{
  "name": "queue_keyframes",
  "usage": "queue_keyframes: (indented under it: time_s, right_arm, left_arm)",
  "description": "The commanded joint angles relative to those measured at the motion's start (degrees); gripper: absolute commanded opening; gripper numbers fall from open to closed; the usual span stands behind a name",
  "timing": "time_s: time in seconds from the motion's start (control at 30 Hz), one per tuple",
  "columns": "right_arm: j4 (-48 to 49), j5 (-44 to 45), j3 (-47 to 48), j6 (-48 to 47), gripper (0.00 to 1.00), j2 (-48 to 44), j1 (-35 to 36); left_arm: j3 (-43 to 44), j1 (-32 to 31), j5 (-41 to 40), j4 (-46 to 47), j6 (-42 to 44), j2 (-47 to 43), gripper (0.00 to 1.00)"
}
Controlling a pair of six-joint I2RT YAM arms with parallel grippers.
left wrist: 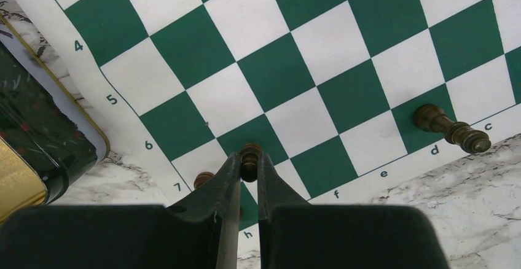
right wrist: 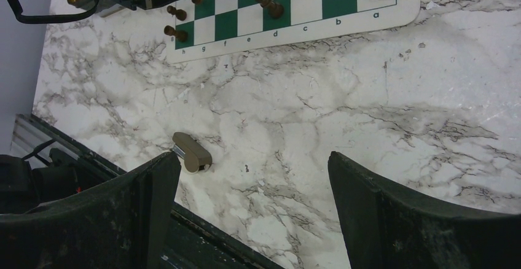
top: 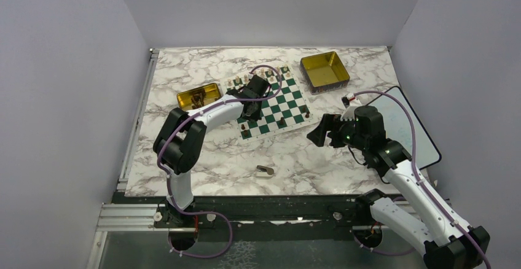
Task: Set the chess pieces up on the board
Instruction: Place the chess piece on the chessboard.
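Both wrist views show it — left end effector (left wrist: 249, 166) pinching a rounded dark chess piece (left wrist: 250, 153); right end effector (right wrist: 250, 161) gapes over veined marble counter (right wrist: 368, 97).

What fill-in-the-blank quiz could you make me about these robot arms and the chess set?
1. The left pincer is ____ on a dark piece over the board.
2. The right pincer is ____, above the table.
3. The board's squares are white and ____.
4. There are ____ gold tins.

Missing words: shut; open; green; two.
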Motion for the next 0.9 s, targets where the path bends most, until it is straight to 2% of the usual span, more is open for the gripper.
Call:
queue_keyframes:
  time_s: [0.0, 0.87]
  right_arm:
    - [-0.72, 0.47, -0.5, -0.45, 0.95, -0.66, -0.28]
    - [-0.46, 0.3, -0.61, -0.54, 0.95, -0.49, -0.22]
  left_arm:
    - [-0.59, -0.22, -0.9, 1.48, -0.7, 0.42, 0.12]
    - [-0.17, -0.22, 1.66, 0.39, -0.12, 2.65, 0.12]
